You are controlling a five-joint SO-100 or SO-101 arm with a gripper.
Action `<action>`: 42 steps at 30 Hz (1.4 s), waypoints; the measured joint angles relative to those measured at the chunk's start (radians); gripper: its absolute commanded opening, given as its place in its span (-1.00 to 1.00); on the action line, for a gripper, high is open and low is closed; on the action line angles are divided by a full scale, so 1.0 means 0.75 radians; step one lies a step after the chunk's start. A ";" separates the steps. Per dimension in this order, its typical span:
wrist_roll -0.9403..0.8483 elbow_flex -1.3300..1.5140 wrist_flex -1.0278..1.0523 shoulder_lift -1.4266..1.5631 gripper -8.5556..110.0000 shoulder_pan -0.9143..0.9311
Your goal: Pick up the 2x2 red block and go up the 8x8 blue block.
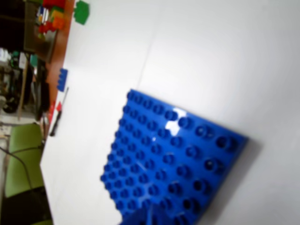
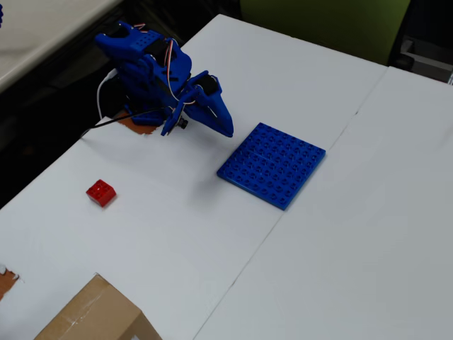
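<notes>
The 2x2 red block (image 2: 101,192) lies on the white table at the left in the overhead view, alone and out of the wrist view. The 8x8 blue block (image 2: 272,164) lies flat near the table's middle and fills the lower centre of the wrist view (image 1: 173,159). My gripper (image 2: 225,129) hangs above the table just left of the blue block's near corner, far from the red block. Its fingers look closed together and hold nothing. Only a blue sliver of it shows at the bottom edge of the wrist view.
A cardboard box (image 2: 92,315) stands at the table's bottom left corner. The arm's base (image 2: 141,64) is at the top left. In the wrist view, a small blue brick (image 1: 62,79), a green brick (image 1: 81,12) and a screwdriver (image 1: 57,118) lie near the far table edge.
</notes>
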 measured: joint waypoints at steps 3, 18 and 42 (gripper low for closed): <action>-0.182 -0.090 0.037 -0.110 -0.85 -0.002; -0.646 -1.229 0.706 -0.982 -0.74 0.045; -2.305 -2.080 1.597 -1.739 -0.59 0.751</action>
